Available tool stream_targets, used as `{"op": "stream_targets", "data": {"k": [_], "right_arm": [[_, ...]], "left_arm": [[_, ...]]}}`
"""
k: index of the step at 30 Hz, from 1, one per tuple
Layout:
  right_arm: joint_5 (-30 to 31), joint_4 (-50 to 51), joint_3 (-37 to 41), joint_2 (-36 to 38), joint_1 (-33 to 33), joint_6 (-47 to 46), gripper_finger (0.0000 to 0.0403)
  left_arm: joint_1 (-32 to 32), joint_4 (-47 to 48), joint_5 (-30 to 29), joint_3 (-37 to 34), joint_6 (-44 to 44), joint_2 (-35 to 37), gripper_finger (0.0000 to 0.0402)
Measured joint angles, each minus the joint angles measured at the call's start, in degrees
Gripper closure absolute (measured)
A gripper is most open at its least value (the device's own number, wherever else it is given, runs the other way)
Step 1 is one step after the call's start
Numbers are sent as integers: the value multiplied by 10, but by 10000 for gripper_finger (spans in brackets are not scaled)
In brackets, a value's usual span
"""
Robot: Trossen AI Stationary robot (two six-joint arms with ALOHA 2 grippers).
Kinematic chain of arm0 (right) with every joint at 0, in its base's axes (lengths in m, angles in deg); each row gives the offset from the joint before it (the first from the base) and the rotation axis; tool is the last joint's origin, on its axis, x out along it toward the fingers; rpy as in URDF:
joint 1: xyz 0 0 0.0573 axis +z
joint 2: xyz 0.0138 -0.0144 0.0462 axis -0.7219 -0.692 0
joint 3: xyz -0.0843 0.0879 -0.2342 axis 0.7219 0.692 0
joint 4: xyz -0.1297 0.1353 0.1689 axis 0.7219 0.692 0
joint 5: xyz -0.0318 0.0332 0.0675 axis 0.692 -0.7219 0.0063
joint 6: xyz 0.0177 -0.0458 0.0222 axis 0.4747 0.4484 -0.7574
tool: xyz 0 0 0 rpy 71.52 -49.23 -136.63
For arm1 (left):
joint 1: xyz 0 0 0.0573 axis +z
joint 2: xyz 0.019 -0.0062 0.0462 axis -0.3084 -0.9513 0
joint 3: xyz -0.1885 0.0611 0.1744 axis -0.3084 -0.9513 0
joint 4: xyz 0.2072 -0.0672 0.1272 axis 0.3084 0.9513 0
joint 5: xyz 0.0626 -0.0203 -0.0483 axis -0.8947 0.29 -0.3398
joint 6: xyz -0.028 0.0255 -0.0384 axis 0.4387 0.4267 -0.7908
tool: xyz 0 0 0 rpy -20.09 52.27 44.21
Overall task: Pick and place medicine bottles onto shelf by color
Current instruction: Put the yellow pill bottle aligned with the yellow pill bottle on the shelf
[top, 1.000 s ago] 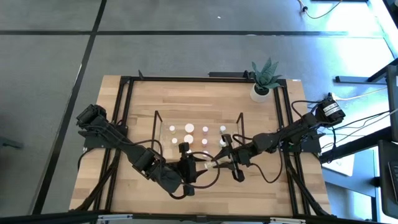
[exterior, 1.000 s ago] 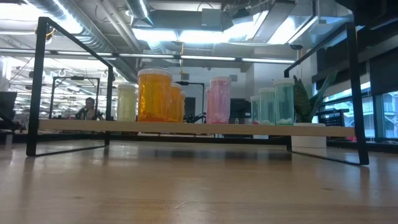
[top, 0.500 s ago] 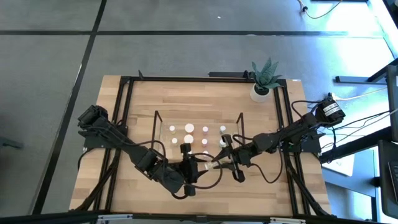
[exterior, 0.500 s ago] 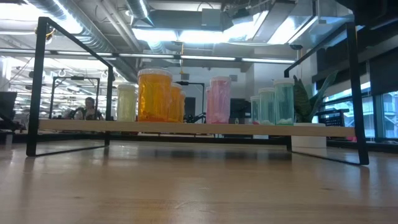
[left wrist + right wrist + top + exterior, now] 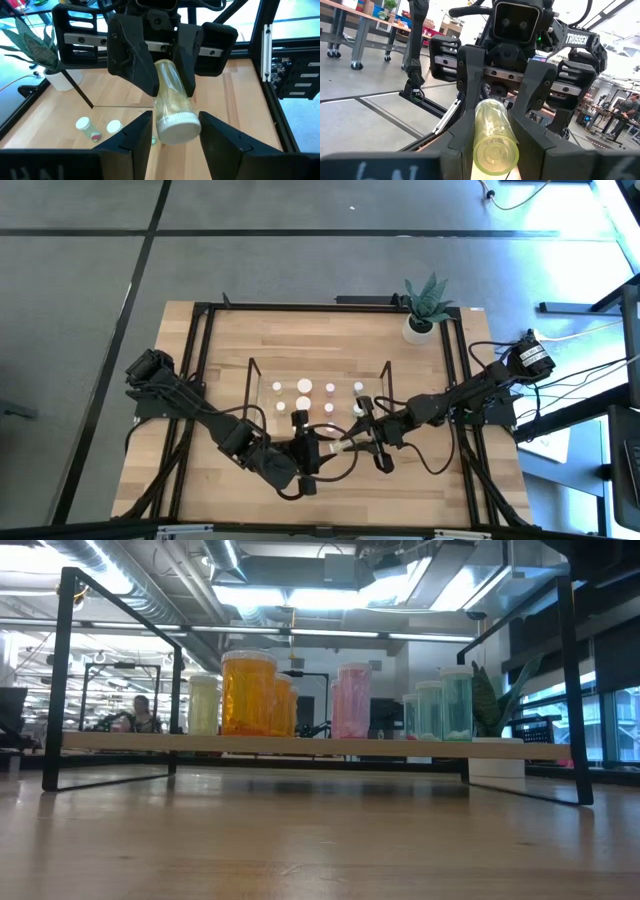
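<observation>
Over the desk [image 5: 250,340], in front of the shelf [image 5: 318,385], the right claw is squeezing one pale bottle [image 5: 172,110], the left claw [image 5: 172,132] part open around its cap. It looks like a hand-over; next, the left one should close.

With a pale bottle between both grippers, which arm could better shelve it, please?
Probably the left: the left gripper is at the held bottle's cap end, and the shelf's matching pale bottle stands on its side. The right gripper clamps the body.
</observation>
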Motion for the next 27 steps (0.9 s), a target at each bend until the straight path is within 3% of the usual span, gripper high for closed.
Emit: {"op": "stream_targets", "data": {"k": [12, 27], "right_arm": [[2, 1, 0, 0, 0, 0, 292], [2, 9, 0, 0, 0, -25, 292]], "left_arm": [[0, 0, 0, 0, 0, 0, 295], [0, 4, 3, 0, -1, 0, 300]]}}
